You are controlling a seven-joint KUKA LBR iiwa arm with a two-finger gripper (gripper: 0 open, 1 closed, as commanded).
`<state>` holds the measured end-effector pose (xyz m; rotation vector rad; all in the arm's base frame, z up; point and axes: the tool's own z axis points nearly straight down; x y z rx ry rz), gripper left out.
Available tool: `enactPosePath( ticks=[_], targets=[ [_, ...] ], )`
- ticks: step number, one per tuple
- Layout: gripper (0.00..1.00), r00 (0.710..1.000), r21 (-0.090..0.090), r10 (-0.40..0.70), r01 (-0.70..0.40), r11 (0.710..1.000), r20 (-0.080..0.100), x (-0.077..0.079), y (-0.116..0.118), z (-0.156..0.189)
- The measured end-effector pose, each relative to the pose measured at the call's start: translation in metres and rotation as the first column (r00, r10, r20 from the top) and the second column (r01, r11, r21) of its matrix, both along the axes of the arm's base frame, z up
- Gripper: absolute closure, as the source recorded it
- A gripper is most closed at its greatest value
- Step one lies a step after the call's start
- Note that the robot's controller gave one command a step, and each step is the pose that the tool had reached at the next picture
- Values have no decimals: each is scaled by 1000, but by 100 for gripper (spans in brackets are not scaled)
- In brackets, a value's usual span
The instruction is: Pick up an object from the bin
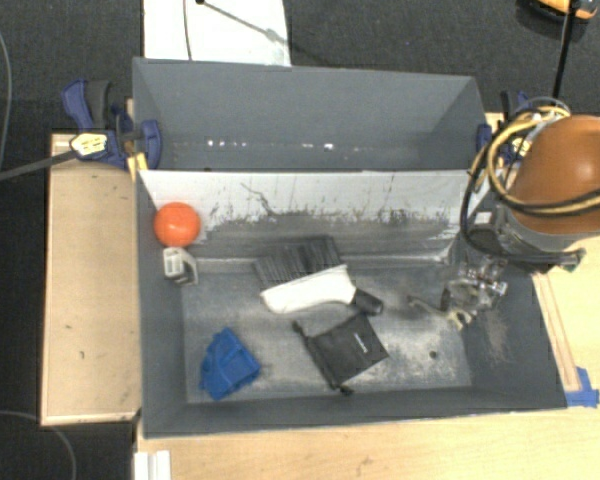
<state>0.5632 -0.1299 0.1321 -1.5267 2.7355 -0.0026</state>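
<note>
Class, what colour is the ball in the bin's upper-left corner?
The ball is orange, clearest in the camera view.

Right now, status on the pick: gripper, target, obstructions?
Gripper at the bin's right side, over bare floor. Nearest: black flat pouch and white-handled brush, both apart from it, toward mid-bin. Path between looks clear.

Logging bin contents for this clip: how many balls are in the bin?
1. The orange ball lies in the far left corner of the bin, beside a small grey item. The arm covers part of the right side, so another could be hidden there.
</note>
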Motion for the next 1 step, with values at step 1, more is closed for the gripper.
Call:
enactPosePath(
  ticks=[1],
  targets=[
    [100, 1000, 1, -1, 1, 1000, -1, -1, 1, 8]
  ],
)
